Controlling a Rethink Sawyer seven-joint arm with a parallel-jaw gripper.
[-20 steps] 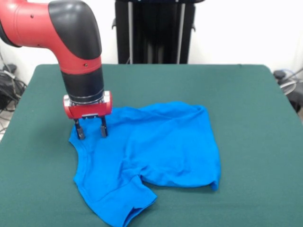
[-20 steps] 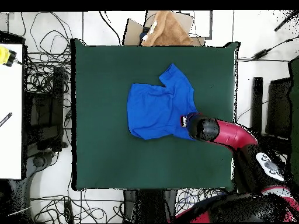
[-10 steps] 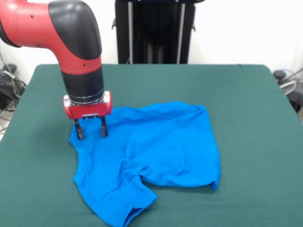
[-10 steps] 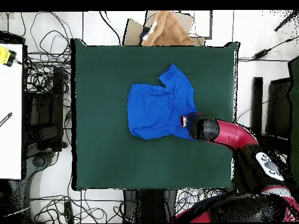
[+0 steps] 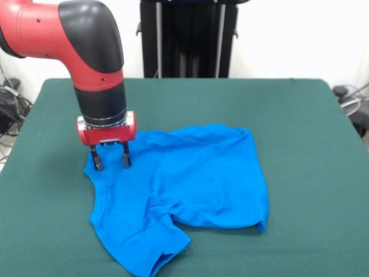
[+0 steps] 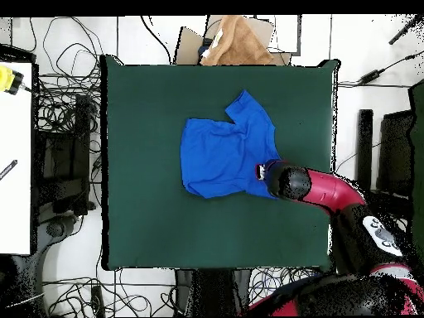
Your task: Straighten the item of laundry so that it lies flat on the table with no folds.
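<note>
The bright blue item of laundry (image 5: pixel 184 184) lies rumpled on the green table (image 5: pixel 300 115), plain side up, with folds through its middle and a sleeve sticking out at the near edge. My gripper (image 5: pixel 110 159) stands open at the shirt's left edge, both fingertips (image 5: pixel 97 161) down at the cloth with a gap between them. In the overhead view the shirt (image 6: pixel 224 153) sits near the table's (image 6: pixel 141 215) middle and the gripper (image 6: pixel 267 172) is at its right edge, mostly hidden under the arm.
A tan cloth on cardboard (image 6: pixel 236 41) lies beyond the table's far edge in the overhead view. Cables (image 6: pixel 62 124) cover the floor at the left. A black stand (image 5: pixel 187 37) rises behind the table in the front view.
</note>
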